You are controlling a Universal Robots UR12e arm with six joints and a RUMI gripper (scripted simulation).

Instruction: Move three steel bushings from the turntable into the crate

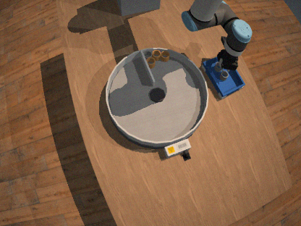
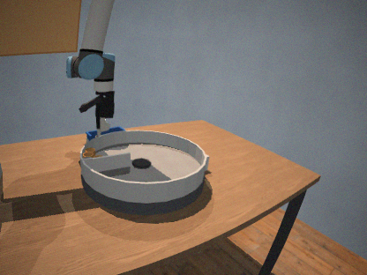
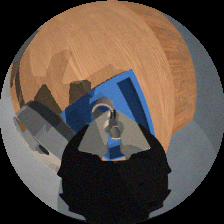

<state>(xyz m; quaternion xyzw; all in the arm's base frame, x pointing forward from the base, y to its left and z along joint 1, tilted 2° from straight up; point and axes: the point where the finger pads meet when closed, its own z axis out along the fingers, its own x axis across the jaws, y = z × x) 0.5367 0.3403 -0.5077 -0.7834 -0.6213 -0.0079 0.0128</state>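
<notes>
My gripper (image 1: 219,68) hangs over the blue crate to the right of the turntable (image 1: 156,97) and is shut on a steel bushing (image 3: 102,108), a grey ring at my fingertips in the wrist view. Another grey bushing (image 1: 224,74) sits inside the crate. At the turntable's far side, beside the grey divider (image 1: 142,68), stand three brass bushings (image 1: 158,56) and one grey steel bushing (image 1: 147,54). In the exterior view the gripper (image 2: 103,124) is just above the crate (image 2: 104,131) behind the turntable rim.
A black hub (image 1: 157,94) sits at the turntable's centre. A white labelled box (image 1: 177,148) is fixed at the turntable's near edge. A grey block (image 1: 139,6) stands at the table's back edge.
</notes>
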